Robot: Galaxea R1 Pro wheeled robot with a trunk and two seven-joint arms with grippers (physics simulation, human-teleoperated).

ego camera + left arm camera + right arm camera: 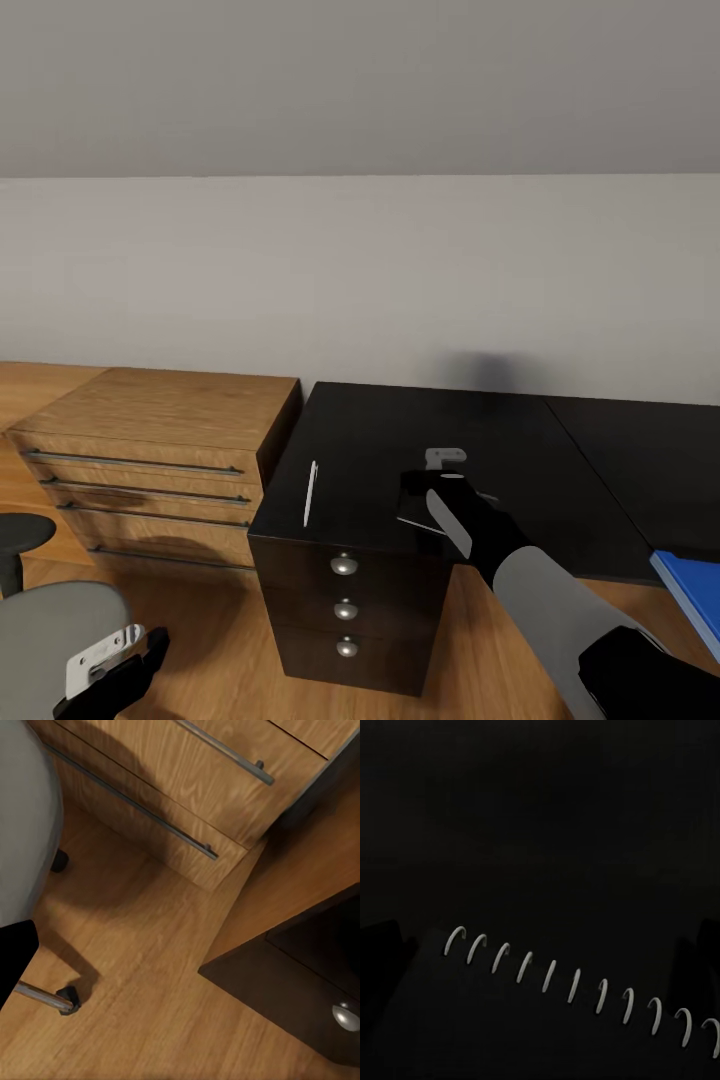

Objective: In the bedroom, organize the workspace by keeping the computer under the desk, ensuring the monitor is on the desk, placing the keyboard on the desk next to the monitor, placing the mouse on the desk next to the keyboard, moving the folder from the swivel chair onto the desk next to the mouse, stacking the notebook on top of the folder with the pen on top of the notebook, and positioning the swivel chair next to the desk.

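Lying dark on the desk (380, 450) — the notebook (547, 1020) (white spiral coils)

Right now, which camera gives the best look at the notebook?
The right wrist view: the notebook lies close under the camera, its white spiral rings plain against the black desk. In the head view the right arm covers most of it, leaving only a pale edge. The left wrist view looks at floor and drawers.
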